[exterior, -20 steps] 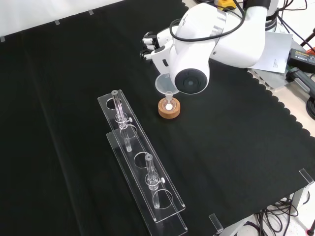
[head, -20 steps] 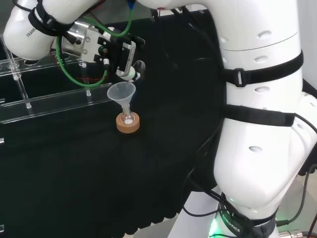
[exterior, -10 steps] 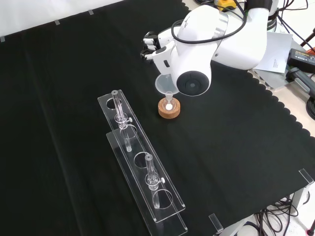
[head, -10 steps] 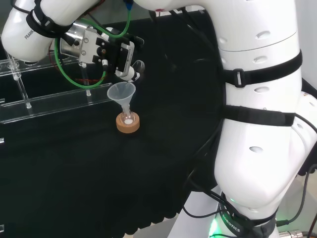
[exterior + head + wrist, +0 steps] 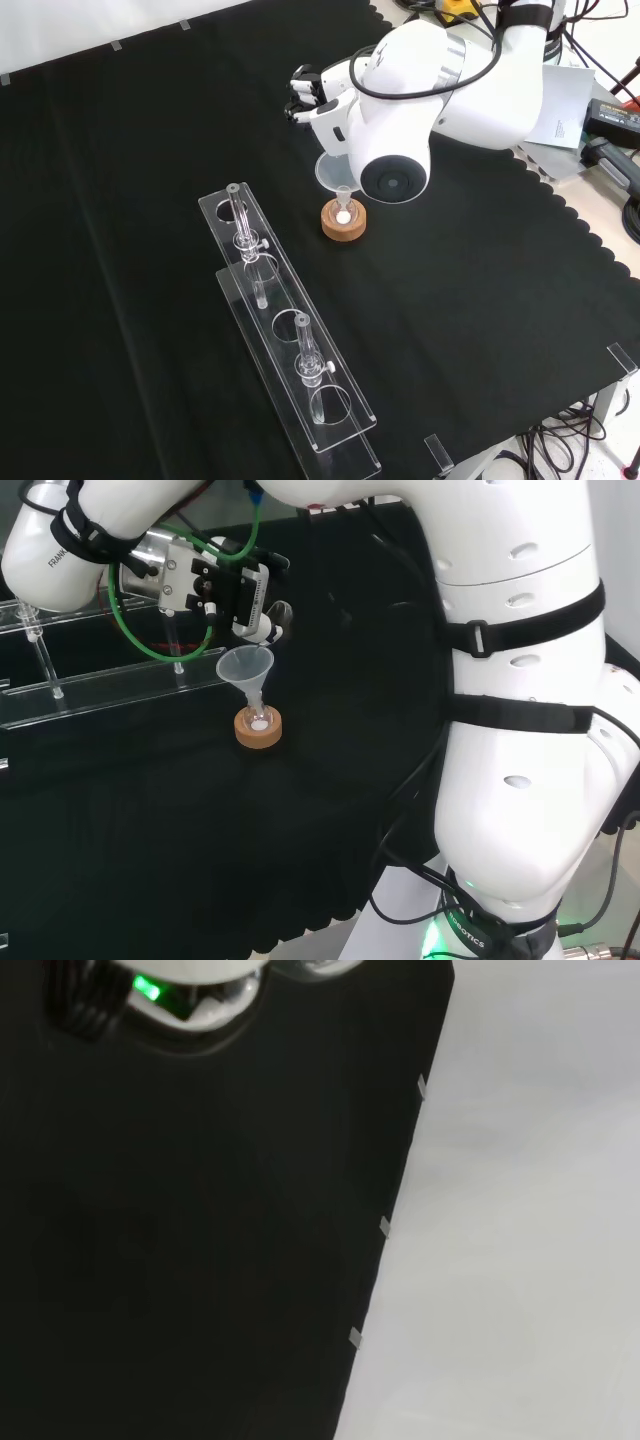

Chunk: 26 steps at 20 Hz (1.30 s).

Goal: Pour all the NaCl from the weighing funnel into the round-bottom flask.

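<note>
A cork ring (image 5: 259,730) (image 5: 344,222) holds a small round-bottom flask with white powder (image 5: 259,723) (image 5: 343,216) at its bottom. A clear funnel (image 5: 245,666) (image 5: 334,173) stands in the flask's neck. In the head view the hand (image 5: 240,595) hovers just above and behind the funnel's rim. Its fingers are curled round a small clear piece, the weighing funnel (image 5: 279,612), whose contents I cannot make out. In the front view the hand (image 5: 309,92) shows beside the arm's white link with its grey cap (image 5: 395,183), which covers part of the funnel.
Two long clear racks (image 5: 100,685) (image 5: 290,340) with glass pieces stand at the left in the head view and nearer the camera in the front view. Papers and devices (image 5: 585,110) lie off the cloth's far right edge. The wrist view looks along the cloth's edge (image 5: 385,1225).
The hand has stayed in the same spot in the head view. In the front view the big link has shifted a little right. Funnel, flask and ring stay put.
</note>
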{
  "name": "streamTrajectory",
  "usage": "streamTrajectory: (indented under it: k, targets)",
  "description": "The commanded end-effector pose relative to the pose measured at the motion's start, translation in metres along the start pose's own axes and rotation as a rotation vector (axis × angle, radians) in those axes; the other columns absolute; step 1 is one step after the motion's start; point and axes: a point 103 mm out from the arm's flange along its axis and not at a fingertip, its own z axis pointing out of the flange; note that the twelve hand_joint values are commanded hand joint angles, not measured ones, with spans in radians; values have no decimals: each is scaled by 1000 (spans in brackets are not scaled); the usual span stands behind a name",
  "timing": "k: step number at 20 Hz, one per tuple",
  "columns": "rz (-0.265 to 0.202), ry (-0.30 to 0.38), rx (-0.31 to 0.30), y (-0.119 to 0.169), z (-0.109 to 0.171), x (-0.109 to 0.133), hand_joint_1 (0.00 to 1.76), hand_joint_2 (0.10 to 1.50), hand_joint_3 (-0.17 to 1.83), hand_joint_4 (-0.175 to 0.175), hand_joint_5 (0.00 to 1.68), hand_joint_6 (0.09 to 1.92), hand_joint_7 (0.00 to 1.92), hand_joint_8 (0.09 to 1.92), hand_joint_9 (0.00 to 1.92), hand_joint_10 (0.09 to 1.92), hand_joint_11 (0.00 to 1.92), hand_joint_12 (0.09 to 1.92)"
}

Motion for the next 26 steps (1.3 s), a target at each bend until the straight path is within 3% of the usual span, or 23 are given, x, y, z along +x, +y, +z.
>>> streamTrajectory:
  k: [1,14,26]
  targets:
    - [6,-20,6,1,-1,0,1107,687,643,175,1208,783,491,643,947,296,849,1010]
    - [13,-24,7,-1,-5,1,1108,686,643,175,1209,781,492,643,947,294,850,1008]
    - [6,85,-14,1,6,-2,1108,686,643,175,1210,779,492,642,949,294,852,1008]
